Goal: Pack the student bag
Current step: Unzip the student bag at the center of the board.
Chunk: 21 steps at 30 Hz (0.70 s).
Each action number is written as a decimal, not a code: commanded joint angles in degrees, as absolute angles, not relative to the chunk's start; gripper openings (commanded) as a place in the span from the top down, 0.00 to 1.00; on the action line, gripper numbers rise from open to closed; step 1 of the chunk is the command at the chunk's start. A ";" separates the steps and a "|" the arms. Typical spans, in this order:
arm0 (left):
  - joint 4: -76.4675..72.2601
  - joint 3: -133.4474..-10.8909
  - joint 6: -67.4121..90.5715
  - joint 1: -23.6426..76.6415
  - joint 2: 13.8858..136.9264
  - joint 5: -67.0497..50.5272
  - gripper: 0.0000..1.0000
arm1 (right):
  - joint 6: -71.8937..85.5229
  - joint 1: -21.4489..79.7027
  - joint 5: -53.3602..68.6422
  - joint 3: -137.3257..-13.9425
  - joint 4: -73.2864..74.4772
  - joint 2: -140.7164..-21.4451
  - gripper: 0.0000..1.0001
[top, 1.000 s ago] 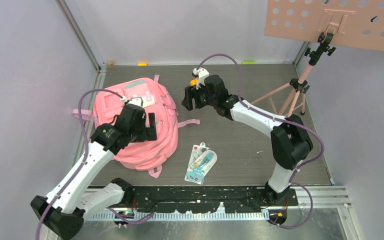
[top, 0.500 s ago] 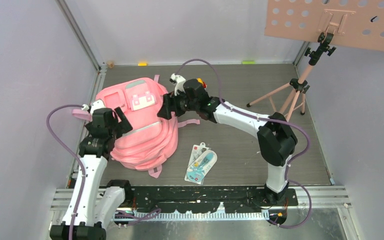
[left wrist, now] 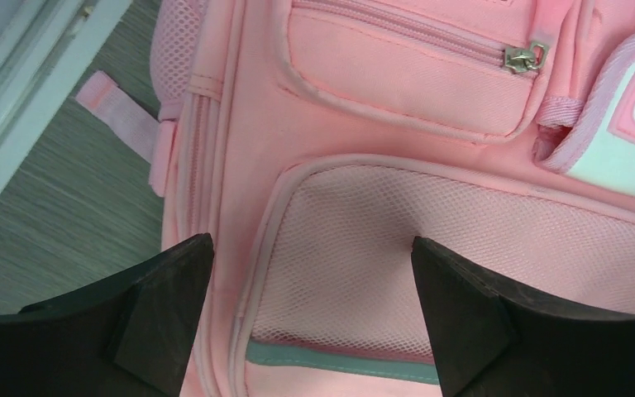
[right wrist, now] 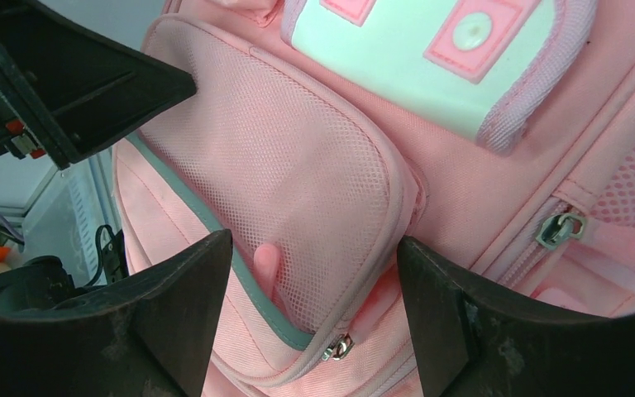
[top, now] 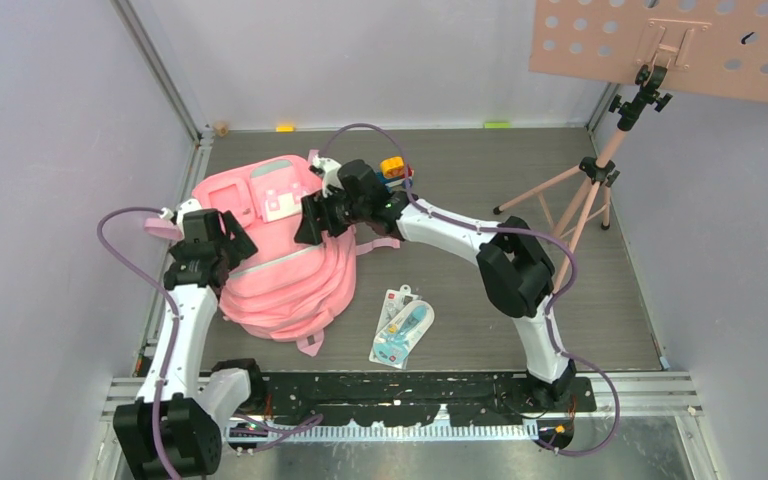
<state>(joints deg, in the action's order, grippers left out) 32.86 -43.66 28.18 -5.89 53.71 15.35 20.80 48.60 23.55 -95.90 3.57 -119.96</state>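
Flanking student bag (top: pixel 270 275) edges: end effectors (top: pixel 228 238) (top: pixel 310 221)

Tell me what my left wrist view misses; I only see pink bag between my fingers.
Observer: The right gripper hovers over the student bag near its white patch, fingers open.
Operator: Report loose items.
Observer: One blister pack lies on the table right of the bag, untouched.
Operator: Check the mesh pocket's closure.
Observer: A zipper pull sits at its corner, in the right wrist view.
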 commanded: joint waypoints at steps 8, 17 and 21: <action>19.16 -44.15 24.93 -7.47 62.53 3.52 0.40 | 11.59 50.69 26.45 -99.94 14.79 -120.87 0.23; 14.36 -47.13 25.94 -7.47 66.90 -3.95 0.55 | 13.67 51.08 25.23 -84.40 15.52 -104.25 0.28; 17.44 -50.00 27.48 -7.46 66.18 -4.77 0.49 | 11.36 51.24 27.56 -80.78 19.99 -97.19 0.28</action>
<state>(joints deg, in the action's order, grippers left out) 19.53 -45.91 25.10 -8.25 66.78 2.28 13.41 50.41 24.51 -83.35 14.57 -106.87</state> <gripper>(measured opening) 0.478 0.723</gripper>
